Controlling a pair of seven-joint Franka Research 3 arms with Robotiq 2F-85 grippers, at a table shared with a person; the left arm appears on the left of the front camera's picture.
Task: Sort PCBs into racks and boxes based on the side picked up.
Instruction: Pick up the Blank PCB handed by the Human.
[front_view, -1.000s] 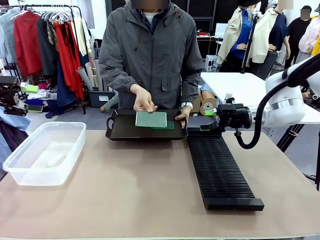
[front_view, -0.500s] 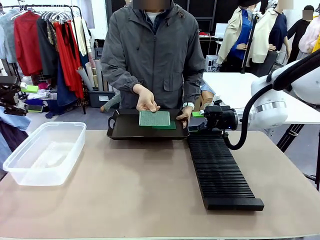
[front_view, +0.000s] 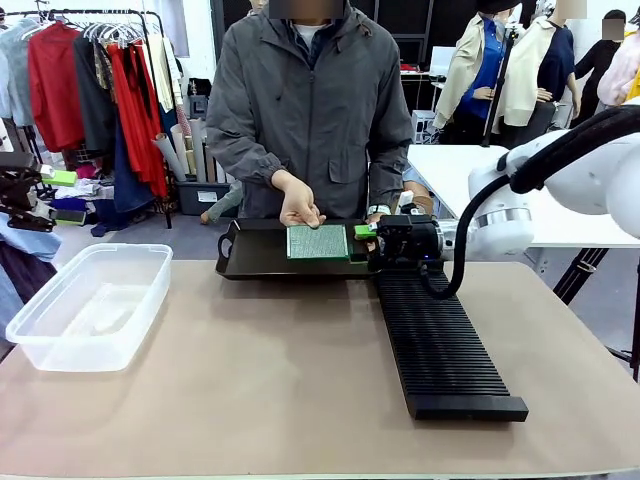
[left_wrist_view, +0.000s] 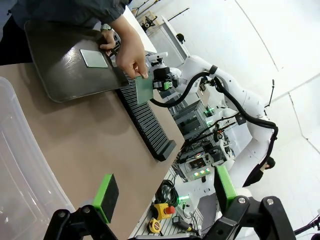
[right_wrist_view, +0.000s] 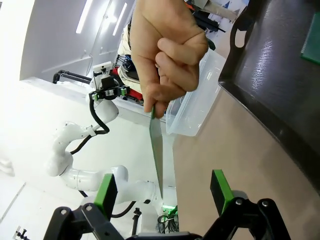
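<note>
Lifted off the smooth dark shallow tray (front_view: 250, 262) and stood upright, no longer flat: thin light green dotted circuit board (front_view: 318, 242), now pinched from above by the person's hand (front_view: 298, 205). Carried leftward past the far end of the long black slotted rack (front_view: 440, 340) to the tray's right rim: black right gripper with green pads (front_view: 363, 234), now with the raised board just ahead of its spread pads.

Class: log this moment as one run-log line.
hand holds PCB upright near tray | right gripper open, facing PCB edge | left gripper open, empty
</note>
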